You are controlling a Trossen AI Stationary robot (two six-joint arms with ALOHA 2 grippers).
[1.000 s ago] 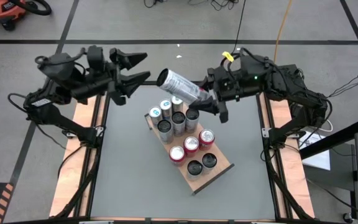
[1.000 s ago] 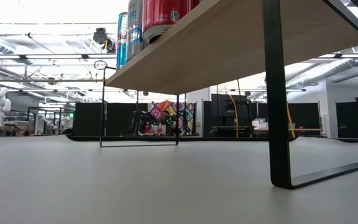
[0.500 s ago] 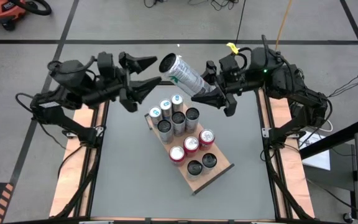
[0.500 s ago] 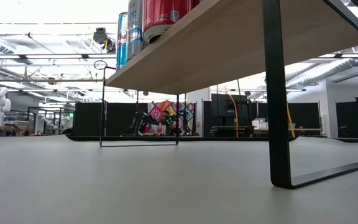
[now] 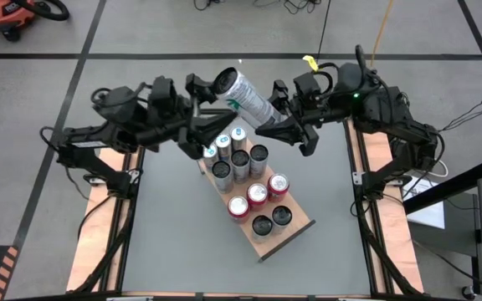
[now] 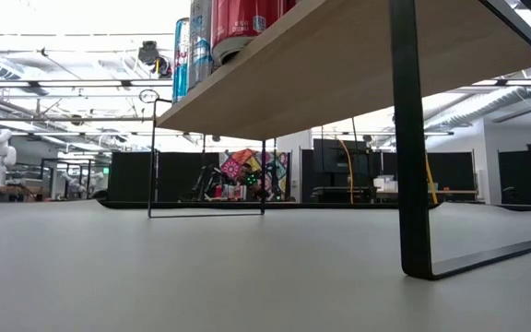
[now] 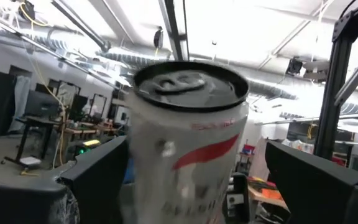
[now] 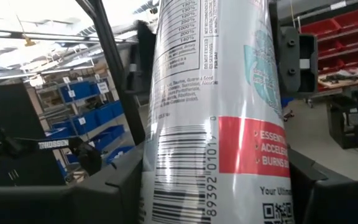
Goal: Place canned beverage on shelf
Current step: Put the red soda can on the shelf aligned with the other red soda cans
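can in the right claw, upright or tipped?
Tipped. The can lies slanted in the right claw, its top toward the open left claw.

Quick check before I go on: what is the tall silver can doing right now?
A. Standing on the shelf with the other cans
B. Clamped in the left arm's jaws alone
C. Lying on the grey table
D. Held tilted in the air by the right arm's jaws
D: the right gripper grips the silver can tilted above the shelf, while the left gripper stands open around its top end.
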